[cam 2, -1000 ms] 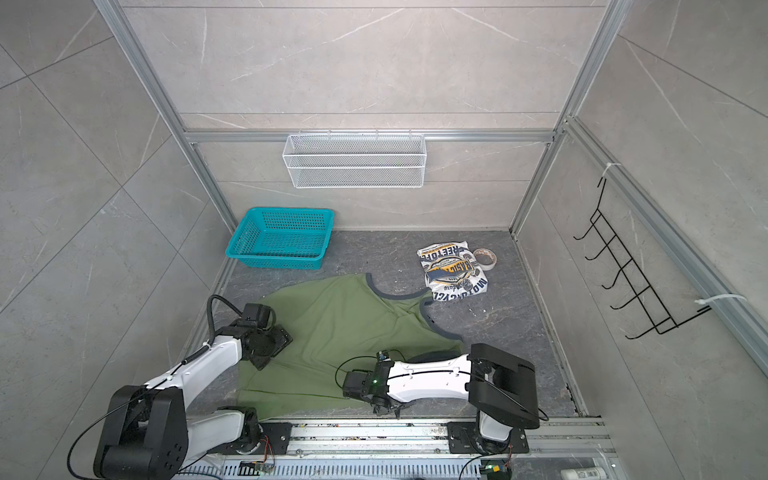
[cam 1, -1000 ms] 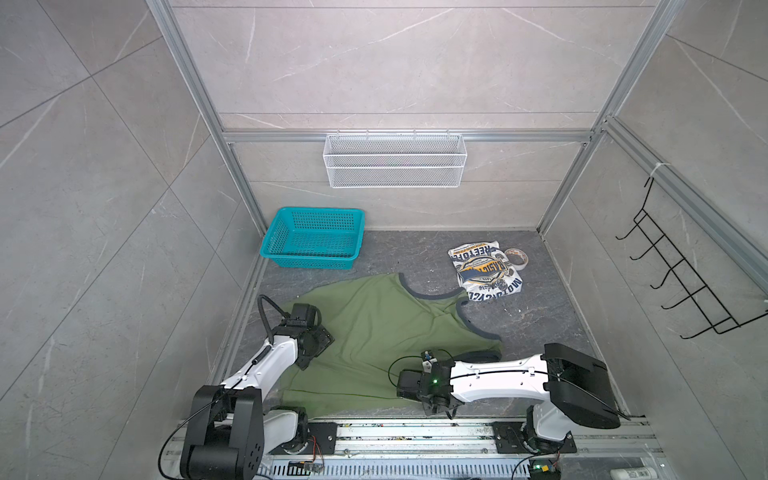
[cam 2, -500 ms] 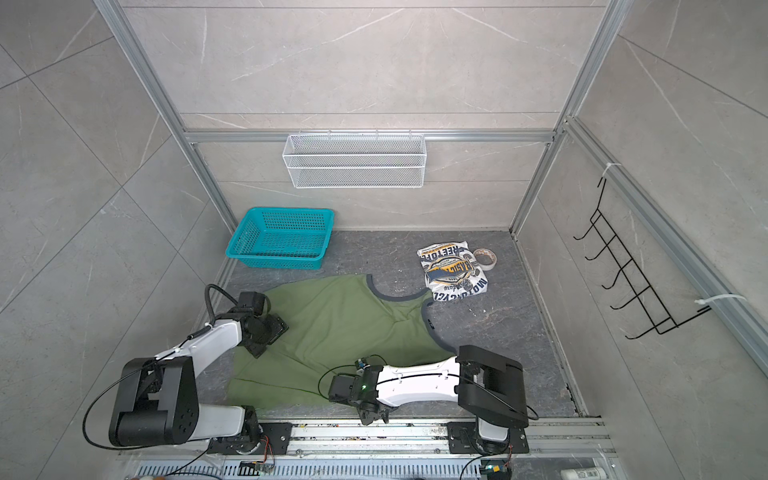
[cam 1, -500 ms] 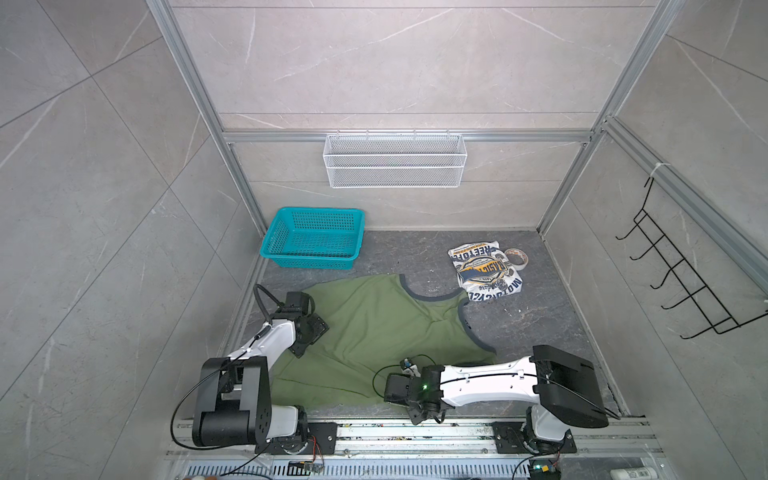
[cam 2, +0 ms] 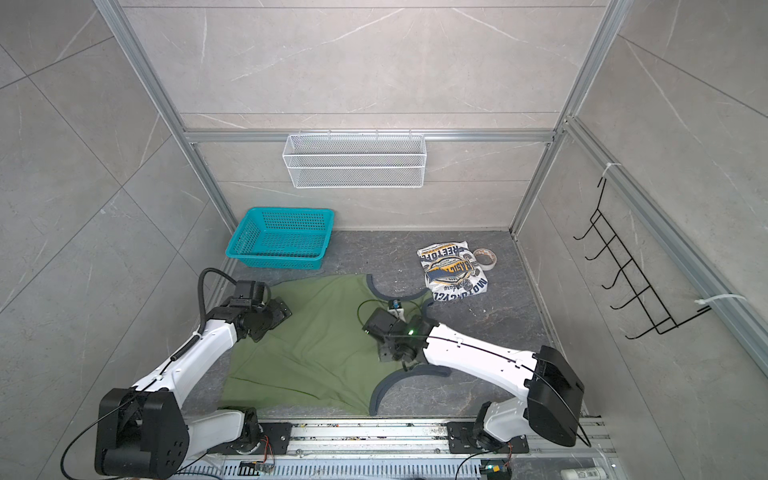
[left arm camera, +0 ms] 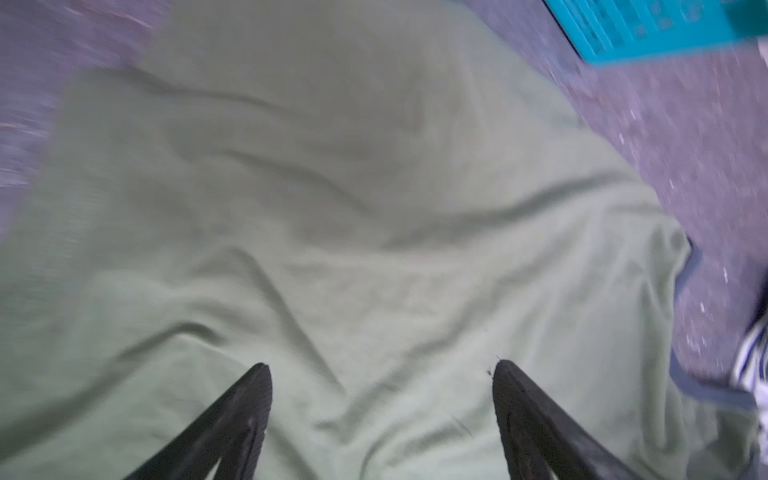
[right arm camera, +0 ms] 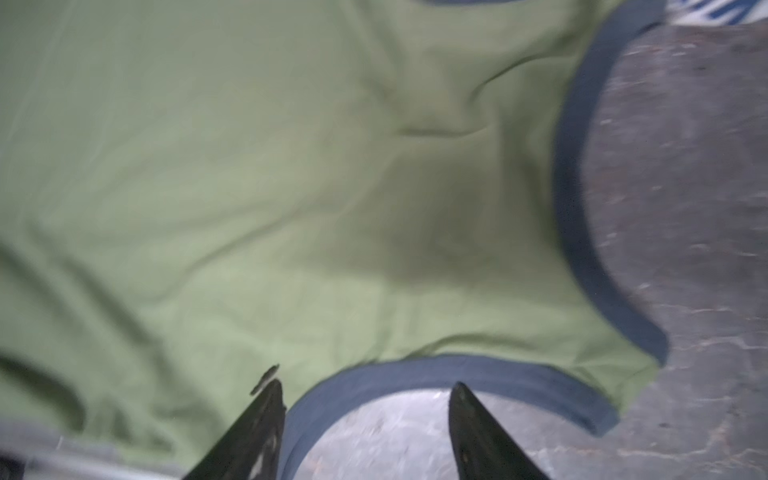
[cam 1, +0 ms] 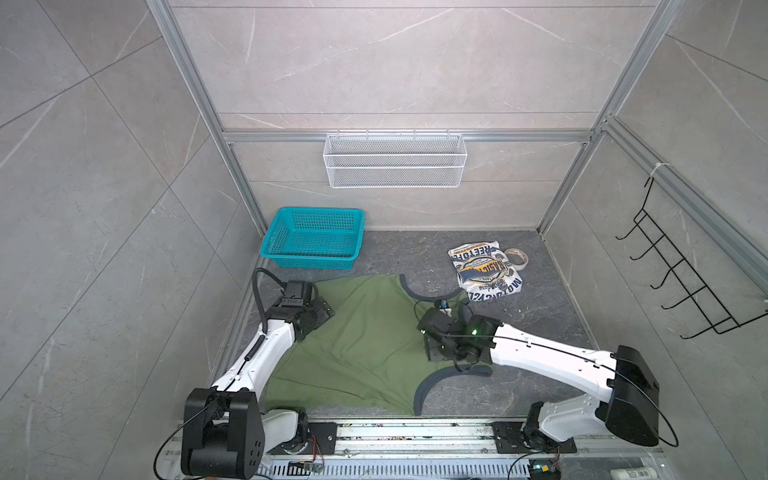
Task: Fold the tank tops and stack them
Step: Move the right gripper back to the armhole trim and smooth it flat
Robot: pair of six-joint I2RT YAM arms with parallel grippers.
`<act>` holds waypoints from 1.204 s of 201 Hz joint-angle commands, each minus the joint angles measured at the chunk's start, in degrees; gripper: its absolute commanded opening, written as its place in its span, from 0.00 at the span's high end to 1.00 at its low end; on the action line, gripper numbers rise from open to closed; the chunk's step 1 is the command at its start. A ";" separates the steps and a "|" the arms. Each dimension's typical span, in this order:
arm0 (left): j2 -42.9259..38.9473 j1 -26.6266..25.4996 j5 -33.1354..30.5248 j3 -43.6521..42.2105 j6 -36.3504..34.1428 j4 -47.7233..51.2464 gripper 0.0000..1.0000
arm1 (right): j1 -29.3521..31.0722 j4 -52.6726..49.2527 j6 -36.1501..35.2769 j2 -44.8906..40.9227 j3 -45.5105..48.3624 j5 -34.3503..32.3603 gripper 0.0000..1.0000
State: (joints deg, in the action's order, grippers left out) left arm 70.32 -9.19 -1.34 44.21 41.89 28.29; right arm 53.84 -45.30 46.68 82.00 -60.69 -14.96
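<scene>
The left pincer and the right pincer stand open, empty; the olive tank top lies wrinkled, so a grasp may catch one layer and skew the fold.

1. Both top views sit high above my base rail at the near edge, tilted steeply down toward the far wall. They share almost the whole floor, from the teal basket at far left to the white tank top at far right.
2. My left wrist camera looks past my left gripper, very close over the olive green tank top. The view is blurred.
3. My right wrist camera looks past my right gripper, equally close, onto that top's navy armhole trim.
4. All four views share the green cloth.
</scene>
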 commanded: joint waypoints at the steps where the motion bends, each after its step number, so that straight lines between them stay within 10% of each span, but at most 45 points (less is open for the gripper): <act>1: -0.54 -3.60 0.93 -1.47 2.23 1.32 0.14 | -4.21 0.93 0.87 1.54 2.57 2.95 0.36; 158: -3.83 -7.94 5.90 -20.01 8.81 -4.68 0.17 | -20.15 3.75 15.17 -10.93 31.17 13.47 0.43; 242: -7.71 -6.25 -2.04 -6.78 1.81 0.43 0.16 | -20.10 -2.39 2.48 -14.85 11.85 4.83 0.41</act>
State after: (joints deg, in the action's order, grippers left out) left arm 62.78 -17.52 1.30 29.85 47.66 25.80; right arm 33.87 -48.58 57.39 65.19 -40.93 -7.57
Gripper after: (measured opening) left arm 0.837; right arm 0.582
